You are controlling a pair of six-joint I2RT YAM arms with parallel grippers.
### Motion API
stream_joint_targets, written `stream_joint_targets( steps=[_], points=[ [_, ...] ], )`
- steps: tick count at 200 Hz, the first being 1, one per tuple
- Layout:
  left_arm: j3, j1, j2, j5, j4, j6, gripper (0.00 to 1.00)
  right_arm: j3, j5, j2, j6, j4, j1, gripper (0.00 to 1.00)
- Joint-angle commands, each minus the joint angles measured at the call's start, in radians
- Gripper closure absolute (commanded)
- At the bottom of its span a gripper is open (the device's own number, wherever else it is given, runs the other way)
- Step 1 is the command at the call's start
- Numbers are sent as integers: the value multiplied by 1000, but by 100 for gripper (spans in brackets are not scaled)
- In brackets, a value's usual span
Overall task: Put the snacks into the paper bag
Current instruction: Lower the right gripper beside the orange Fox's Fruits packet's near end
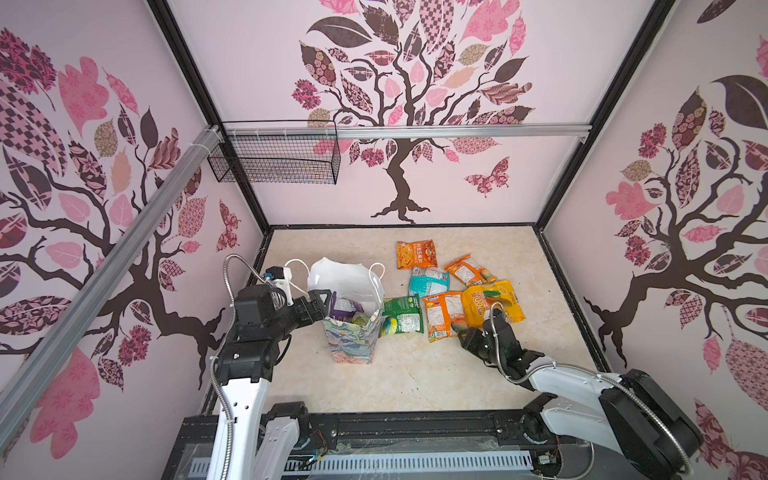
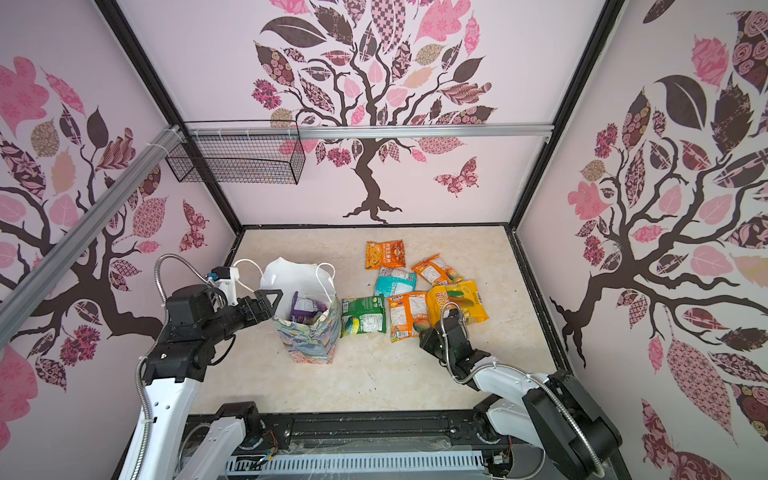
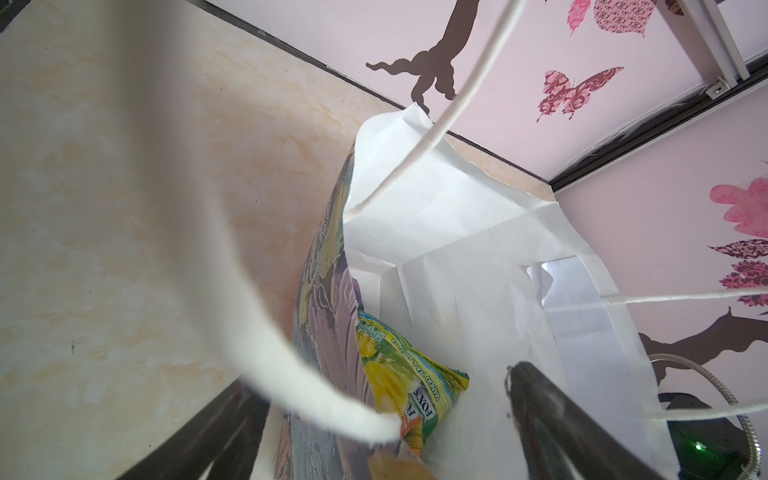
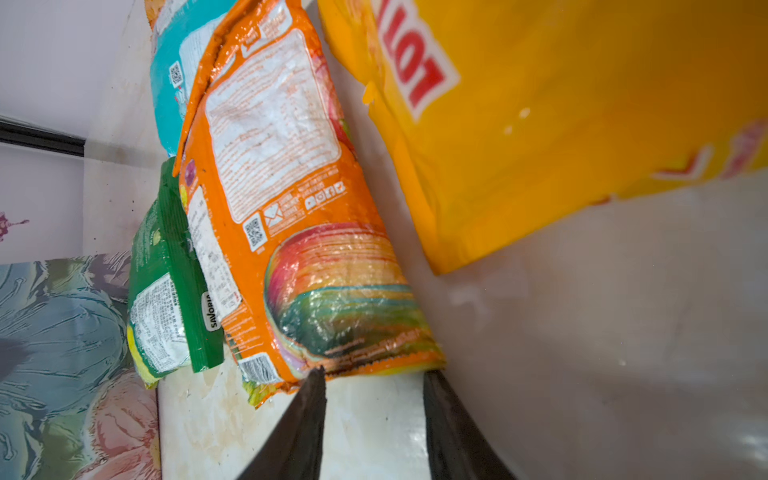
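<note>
The paper bag stands upright at left of centre. A purple packet and a yellow-green packet lie inside it. My left gripper is open at the bag's left rim, one finger inside and one outside the wall. To the bag's right several snacks lie flat: dark green, orange, yellow, teal and two more orange ones. My right gripper is low at the orange packet's near edge. Its jaws stand apart, tips at the seam.
A black wire-mesh basket hangs on the back rail at upper left. Patterned walls close in the floor on three sides. A black frame runs along the front edge. A white cord handle of the bag hangs close across the left wrist view.
</note>
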Motion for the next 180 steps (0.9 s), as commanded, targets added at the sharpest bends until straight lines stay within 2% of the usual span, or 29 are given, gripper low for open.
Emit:
stream_joint_targets(
  steps=[1, 38, 65, 90, 117, 129, 134, 155, 180],
  points=[
    [-23, -3, 4, -7, 7, 19, 7, -21, 38, -12, 1, 56, -3, 67],
    [-21, -3, 0, -7, -1, 23, 7, -43, 40, -38, -34, 110, -3, 84],
    [-21, -3, -8, -13, -5, 26, 7, -55, 36, -94, -85, 97, -2, 100],
    [-22, -2, -8, -13, -8, 26, 7, -83, 44, -198, -108, 48, -3, 100],
    [-22, -2, 6, -7, -6, 26, 7, -54, 62, -335, -158, -132, -3, 100],
    [-20, -3, 17, 1, -10, 30, 7, -4, 81, -360, -205, -242, -3, 69],
    [-19, -4, 21, 3, -10, 31, 7, 18, 91, -361, -225, -292, -3, 60],
    [-16, -4, 32, 3, -15, 33, 7, 101, 120, -328, -313, -403, -3, 43],
    [-18, -5, 25, -6, -16, 33, 7, 149, 73, -257, -393, -396, -3, 36]
  ],
)
